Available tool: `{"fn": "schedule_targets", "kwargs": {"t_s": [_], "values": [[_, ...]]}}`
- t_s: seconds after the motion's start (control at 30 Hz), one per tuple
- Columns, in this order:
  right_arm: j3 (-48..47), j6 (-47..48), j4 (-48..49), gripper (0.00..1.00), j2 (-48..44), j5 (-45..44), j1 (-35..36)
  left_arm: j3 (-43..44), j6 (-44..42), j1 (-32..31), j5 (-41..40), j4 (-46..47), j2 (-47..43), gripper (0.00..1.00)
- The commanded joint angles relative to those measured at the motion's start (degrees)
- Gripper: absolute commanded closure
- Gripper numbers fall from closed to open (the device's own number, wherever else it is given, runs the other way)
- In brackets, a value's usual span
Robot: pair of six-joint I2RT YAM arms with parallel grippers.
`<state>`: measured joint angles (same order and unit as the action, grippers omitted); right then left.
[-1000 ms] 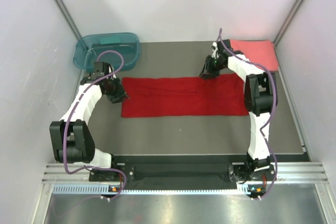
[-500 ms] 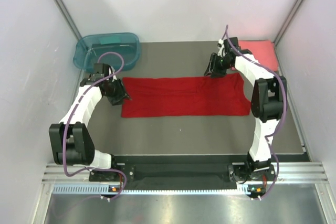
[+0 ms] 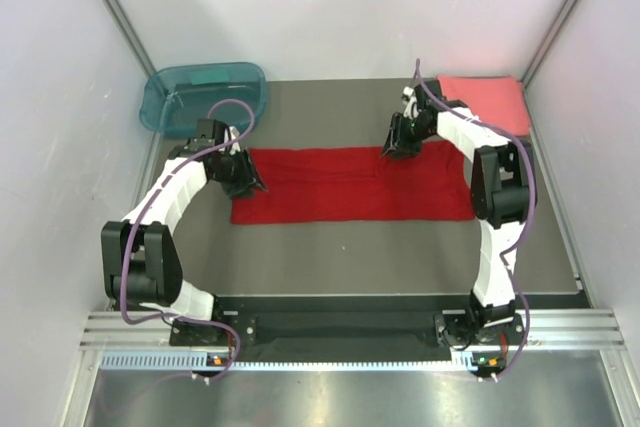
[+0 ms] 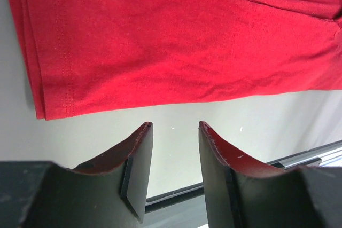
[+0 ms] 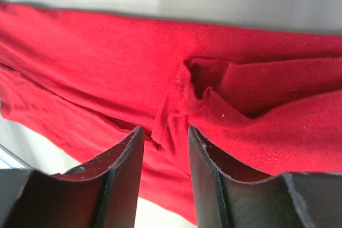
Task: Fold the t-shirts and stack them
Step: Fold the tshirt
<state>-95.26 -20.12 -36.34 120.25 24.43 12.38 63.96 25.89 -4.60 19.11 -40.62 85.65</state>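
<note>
Your left end effector (image 4: 175, 126) hovers spread just beside the deep red t-shirt's (image 3: 350, 184) hem. Your right end effector (image 5: 164, 129), also spread, reaches over its far-edge wrinkle.

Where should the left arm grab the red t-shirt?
Probably the red t-shirt's stitched hem corner at its left end, coming low from the table side: it lies flat, layers stacked there, and the open left gripper sits off that edge.

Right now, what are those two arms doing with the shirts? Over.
Both grippers open, empty: left gripper at left end of red shirt, right gripper over a wrinkle on its far edge. Coral shirt folded, far right corner. Nothing in the way.
</note>
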Motion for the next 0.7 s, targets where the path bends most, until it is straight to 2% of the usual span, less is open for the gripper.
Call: {"fn": "schedule_targets", "kwargs": {"t_s": [0.0,0.27,0.43,0.67], "values": [[-2.29,-0.80,1.62,0.61,0.96,-0.86,0.63,1.95,0.39,-0.06,0.40,1.16,-1.09,0.56],[-4.92,0.08,2.15,0.63,4.91,-0.96,1.50,1.78,0.57,-0.06,0.31,0.63,-1.10,0.56],[-7.65,0.08,2.32,0.71,6.23,-1.05,2.21,1.86,0.57,-0.06,0.22,0.63,-1.01,0.56],[-9.94,-1.59,2.41,0.70,8.77,1.24,2.74,1.43,0.65,-0.06,0.57,0.90,-0.66,0.57]]}}
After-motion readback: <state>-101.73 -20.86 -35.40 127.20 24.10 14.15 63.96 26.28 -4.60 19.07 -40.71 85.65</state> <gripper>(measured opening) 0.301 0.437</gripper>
